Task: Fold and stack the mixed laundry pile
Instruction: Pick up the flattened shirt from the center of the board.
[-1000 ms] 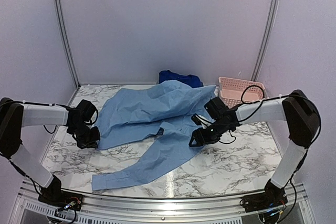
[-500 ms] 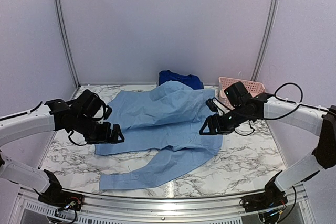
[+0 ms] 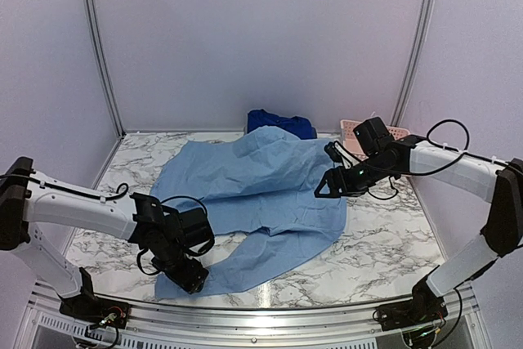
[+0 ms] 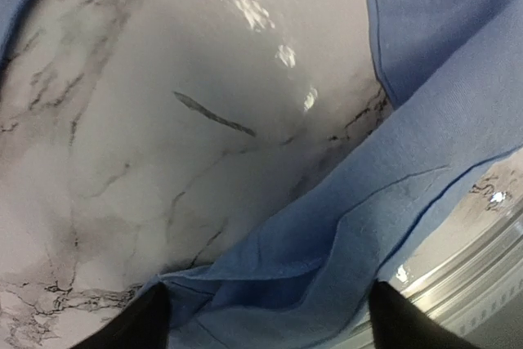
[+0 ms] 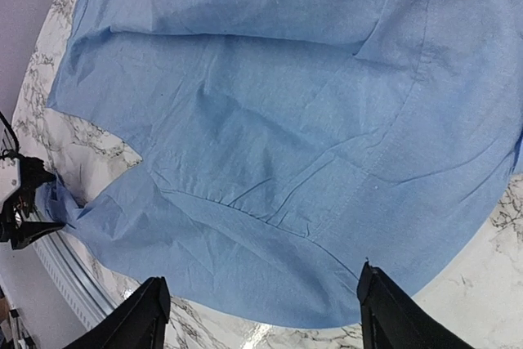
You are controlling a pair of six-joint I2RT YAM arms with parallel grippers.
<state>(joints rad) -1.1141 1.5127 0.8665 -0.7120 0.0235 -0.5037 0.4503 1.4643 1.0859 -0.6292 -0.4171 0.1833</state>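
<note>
Jaws wide apart on both for me: left gripper (image 4: 270, 288) straddles the sleeve cuff (image 3: 166, 287) at lower left, right gripper (image 5: 261, 275) hangs over the light-blue shirt (image 3: 253, 177) spread mid-frame.

High rear overview, close wrist views, shared blue shirt (image 3: 253, 181)

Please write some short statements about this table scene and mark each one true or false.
1. The light-blue shirt lies spread on the marble table. True.
2. The pink basket stands at the near left corner. False: it stands at the far right.
3. The left gripper is open over the shirt's near-left end. True.
4. The right gripper is shut on the shirt. False: it is open above it, holding nothing.
5. The dark-blue garment covers the shirt's middle. False: it lies behind the shirt.
</note>
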